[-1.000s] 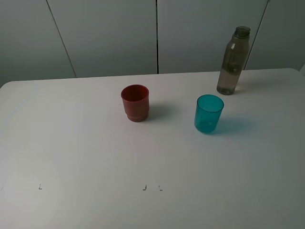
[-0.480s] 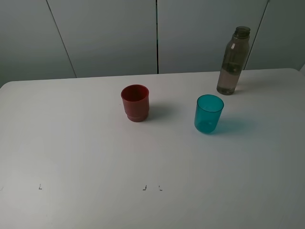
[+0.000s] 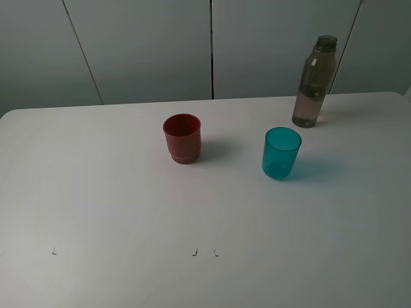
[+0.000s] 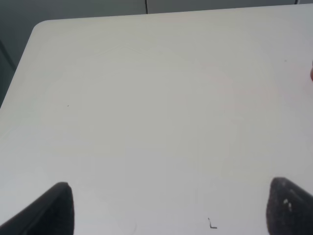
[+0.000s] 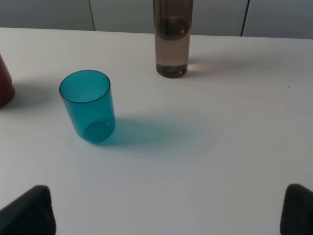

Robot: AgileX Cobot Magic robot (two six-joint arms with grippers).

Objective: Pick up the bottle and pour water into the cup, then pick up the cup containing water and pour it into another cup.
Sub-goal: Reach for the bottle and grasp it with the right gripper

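The smoky grey-brown bottle [image 3: 313, 83] stands upright at the table's back right, with no cap on its neck. In front of it and a little to its left stands the teal cup [image 3: 281, 153]. The dark red cup [image 3: 182, 138] is near the middle. Neither arm shows in the exterior high view. In the right wrist view my right gripper [image 5: 164, 215] is open, well above bare table, with the teal cup [image 5: 89, 105] and bottle [image 5: 172, 39] ahead of it and the red cup [image 5: 4, 81] at the edge. My left gripper [image 4: 173, 210] is open over bare table.
The white table [image 3: 96, 192] carries small dark corner marks [image 3: 194, 253] near its front. Grey wall panels [image 3: 148, 45] rise behind its back edge. The table's far left corner [image 4: 39, 27] appears in the left wrist view.
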